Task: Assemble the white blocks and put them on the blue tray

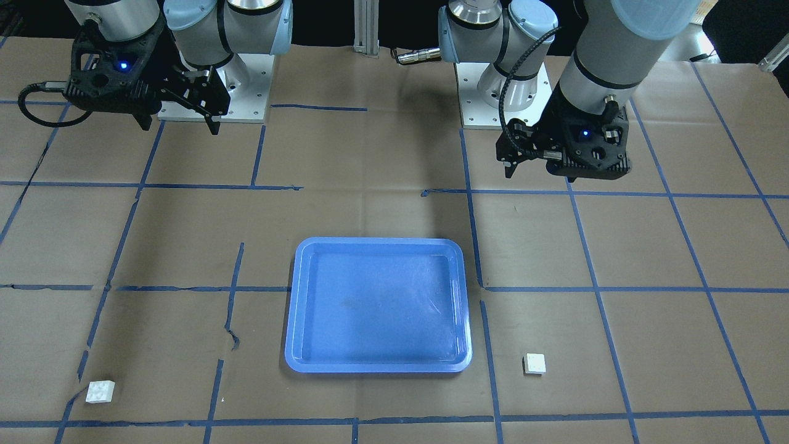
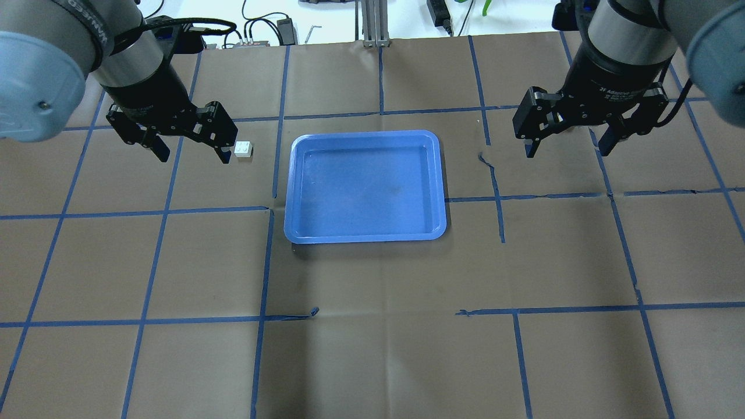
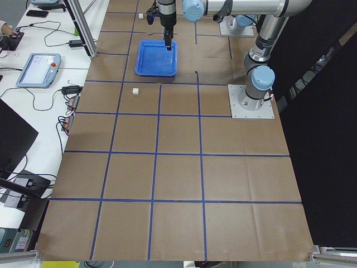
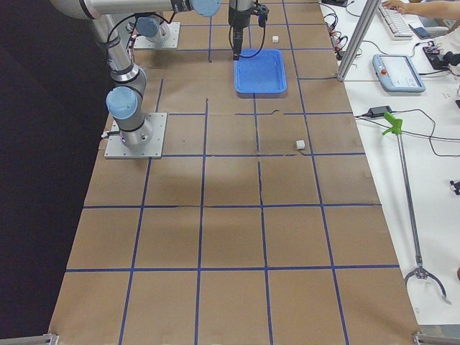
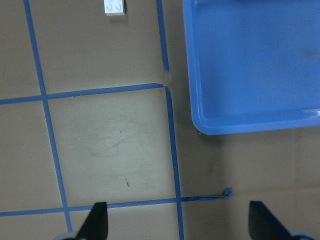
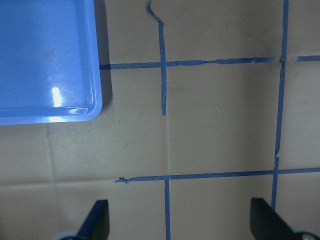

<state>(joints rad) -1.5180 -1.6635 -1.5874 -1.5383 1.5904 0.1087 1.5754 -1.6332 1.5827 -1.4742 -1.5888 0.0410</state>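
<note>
The blue tray point(image 2: 365, 185) lies empty mid-table and also shows in the front view point(image 1: 377, 306). One white block point(image 2: 244, 150) sits on the paper left of the tray, and shows at the top of the left wrist view point(image 5: 115, 6) and in the front view point(image 1: 534, 363). The other white block point(image 1: 100, 391) lies far out on the right arm's side. It is hidden under the arm in the overhead view. My left gripper point(image 2: 191, 156) hovers open and empty beside the first block. My right gripper point(image 2: 566, 150) hovers open and empty right of the tray.
Brown paper with a blue tape grid point(image 2: 268, 262) covers the table. The arm bases point(image 1: 502, 92) stand at the robot's edge. Cables and small devices point(image 2: 256, 29) lie beyond the table's far edge. Torn tape ends point(image 2: 486, 160) show near the tray.
</note>
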